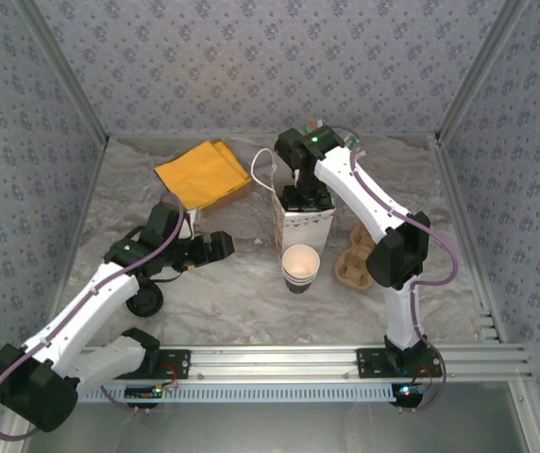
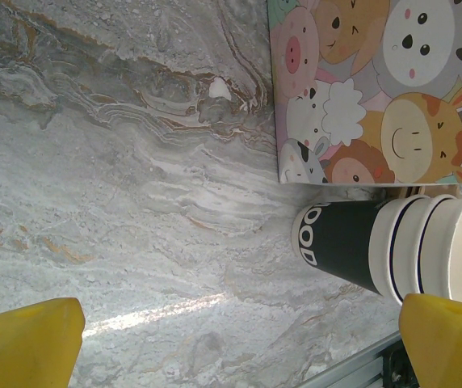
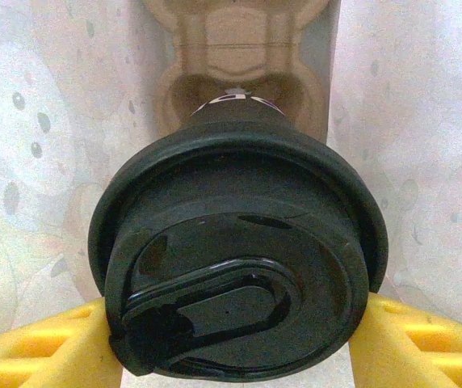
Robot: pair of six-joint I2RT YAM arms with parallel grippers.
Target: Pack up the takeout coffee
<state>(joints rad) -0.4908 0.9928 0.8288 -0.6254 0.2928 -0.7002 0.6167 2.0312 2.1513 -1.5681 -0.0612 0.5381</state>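
Note:
A stack of empty paper cups with cream rims, thin dark rings and a dark base stands open in front of the cartoon-printed paper bag point(image 1: 304, 226). In the left wrist view the stack point(image 2: 409, 246) lies just right of my open left gripper point(image 2: 239, 343), beside the bag point(image 2: 376, 89). That gripper point(image 1: 219, 245) hovers well above the table, left of the stack, holding nothing. My right gripper point(image 1: 308, 196) reaches down into the bag's mouth. Its yellow fingers point(image 3: 45, 352) are shut on a black-lidded cup point(image 3: 235, 267), above a brown cardboard carrier point(image 3: 239, 56) inside the bag.
A second brown carrier point(image 1: 353, 260) sits right of the bag, by the right arm's elbow. A flat orange-yellow packet point(image 1: 204, 175) lies at the back left. A small dark round object point(image 1: 144, 300) rests near the left arm. Metal rails point(image 1: 345, 363) edge the front.

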